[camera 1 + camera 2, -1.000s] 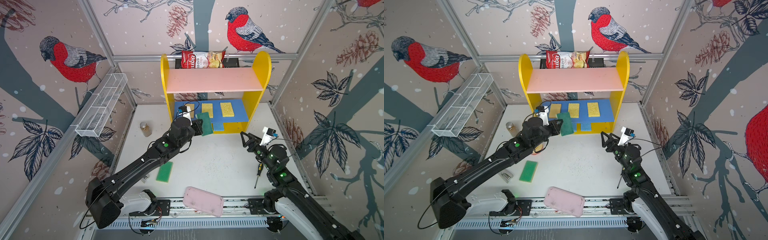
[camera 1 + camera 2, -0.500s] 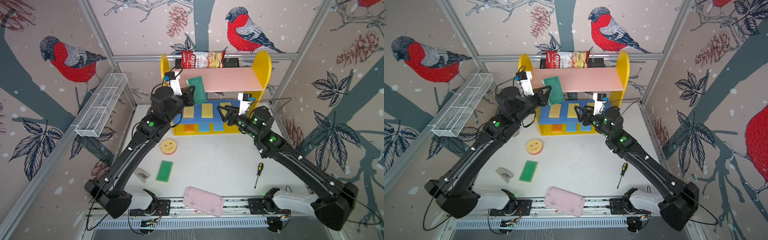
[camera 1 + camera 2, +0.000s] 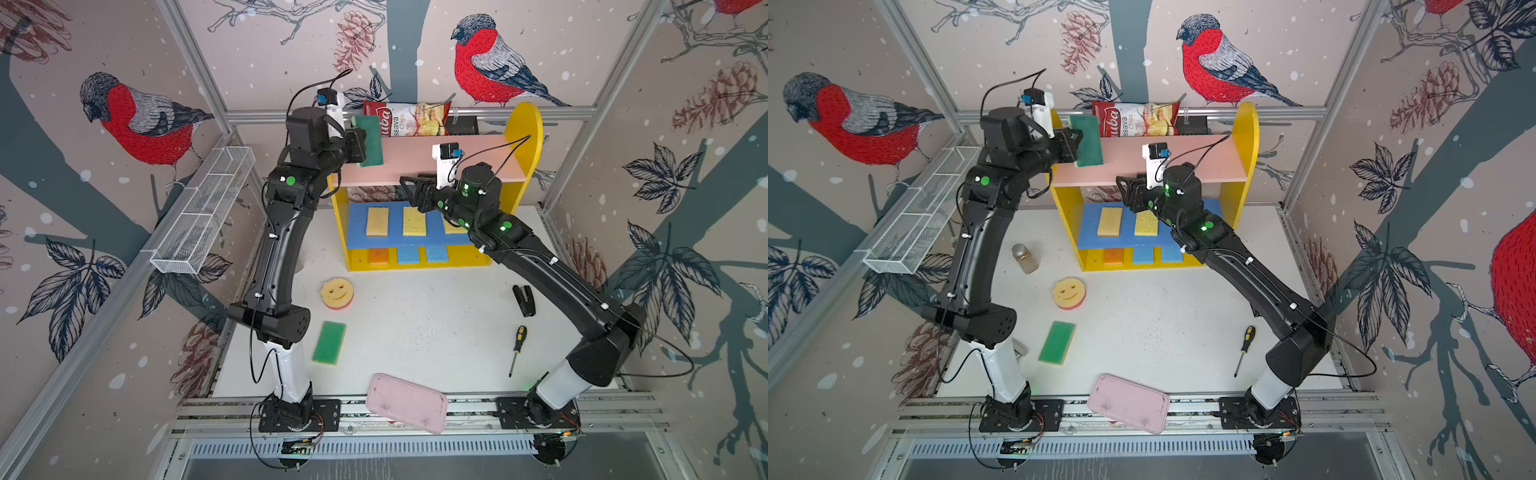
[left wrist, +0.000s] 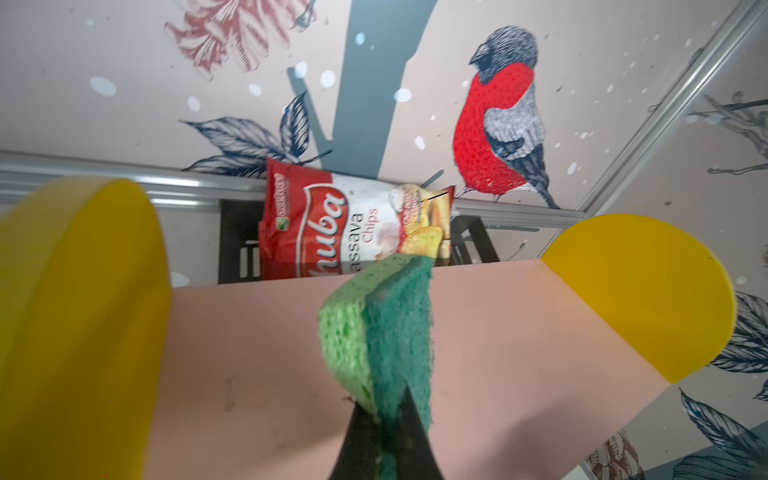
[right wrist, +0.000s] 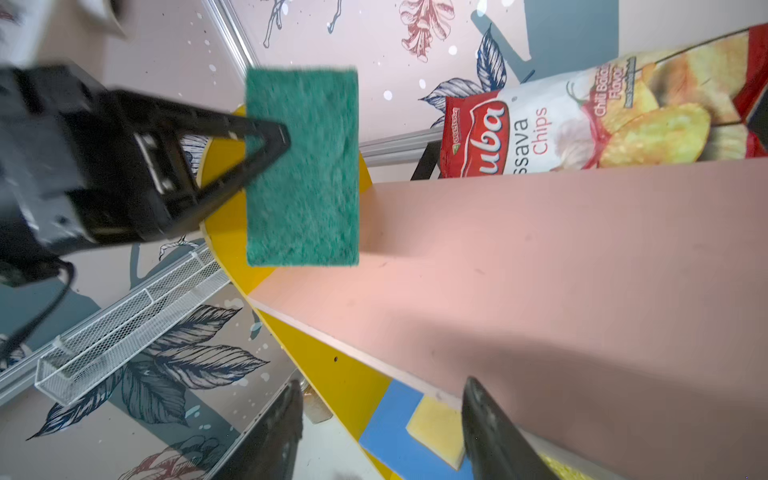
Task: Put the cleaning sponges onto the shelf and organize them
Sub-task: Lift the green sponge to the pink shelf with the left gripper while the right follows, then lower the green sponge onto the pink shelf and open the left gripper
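At the back of the counter [image 3: 415, 324] stands the shelf [image 3: 524, 137], the largest item shown. Blue middle board [image 3: 356, 226]: tan sponge [image 3: 377, 221] and yellow sponge [image 3: 414, 221] side by side, with a third sponge [image 3: 449, 229] mostly hidden by the right arm. Yellow base [image 3: 471, 262]: orange sponge [image 3: 378, 256] and two blue sponges [image 3: 407, 254] in a row. Pink upper board [image 3: 469, 164]: above its left end the left tool [image 4: 384, 432] is clamped on the dark green sponge [image 3: 369, 140], held on edge (contact with the board cannot be told). Pink tray [image 3: 406, 402] lies at the counter's front edge. Loose on the counter, left of centre: flat green sponge [image 3: 329, 343], smiley sponge [image 3: 337, 293]. Right tool [image 5: 382, 432] hangs at the pink board's front edge, jaws apart, gripping nothing.
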Controlling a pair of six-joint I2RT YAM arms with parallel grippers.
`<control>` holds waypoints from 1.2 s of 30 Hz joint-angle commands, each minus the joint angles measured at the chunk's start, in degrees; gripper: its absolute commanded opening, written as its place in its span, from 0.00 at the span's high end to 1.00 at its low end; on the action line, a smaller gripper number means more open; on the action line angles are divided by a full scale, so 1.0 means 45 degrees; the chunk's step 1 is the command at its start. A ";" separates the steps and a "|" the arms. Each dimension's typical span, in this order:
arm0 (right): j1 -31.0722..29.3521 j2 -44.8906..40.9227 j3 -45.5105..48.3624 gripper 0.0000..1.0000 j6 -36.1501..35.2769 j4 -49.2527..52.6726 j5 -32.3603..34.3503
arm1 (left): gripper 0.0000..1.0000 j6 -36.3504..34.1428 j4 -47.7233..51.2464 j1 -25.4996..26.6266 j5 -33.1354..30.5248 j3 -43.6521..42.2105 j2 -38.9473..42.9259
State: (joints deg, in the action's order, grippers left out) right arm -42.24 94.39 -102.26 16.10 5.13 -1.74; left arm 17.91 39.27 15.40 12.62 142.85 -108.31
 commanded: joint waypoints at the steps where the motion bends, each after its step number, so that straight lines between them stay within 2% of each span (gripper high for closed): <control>1: -0.0085 0.0374 -0.0920 0.40 -0.0494 0.0131 0.0317 | 1.00 0.0043 -0.0236 -0.0275 0.1840 -0.0218 0.0184; 7: -0.0427 0.1967 -0.3483 0.38 -0.0928 0.1005 0.0496 | 1.00 -0.0338 0.0211 -0.0277 0.2038 -0.0103 -0.0008; 12: -0.0898 0.3277 -0.5235 0.39 -0.1359 0.1322 0.0762 | 1.00 -0.0299 0.0147 -0.0278 0.2129 -0.0989 0.0196; 17: -0.1207 0.4324 -0.6565 0.48 -0.1637 0.1425 0.1033 | 1.00 -0.0090 0.0337 -0.0270 0.2070 -0.1386 0.0261; 22: -0.1352 0.5095 -0.7217 0.70 -0.1964 0.1515 0.1871 | 1.00 0.0209 0.0404 -0.0225 0.1901 -0.1488 0.0275; 29: -0.1402 0.5527 -0.7218 0.74 -0.2169 0.1564 0.2562 | 0.97 0.0149 0.0069 0.0077 0.1223 -0.2170 0.0742; 32: -0.1414 0.5701 -0.7220 0.75 -0.2191 0.1703 0.2688 | 0.89 0.0013 -0.0011 0.0340 0.0663 -0.2371 0.0913; 36: -0.1415 0.5901 -0.7199 0.77 -0.2122 0.1859 0.2885 | 0.59 0.0004 -0.0349 0.0648 0.0245 -0.2699 0.1101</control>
State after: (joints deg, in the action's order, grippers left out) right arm -48.66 120.16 -134.65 7.22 11.57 9.58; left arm 18.65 37.41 17.21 13.19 131.26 -104.14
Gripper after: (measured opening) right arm 0.235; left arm 0.377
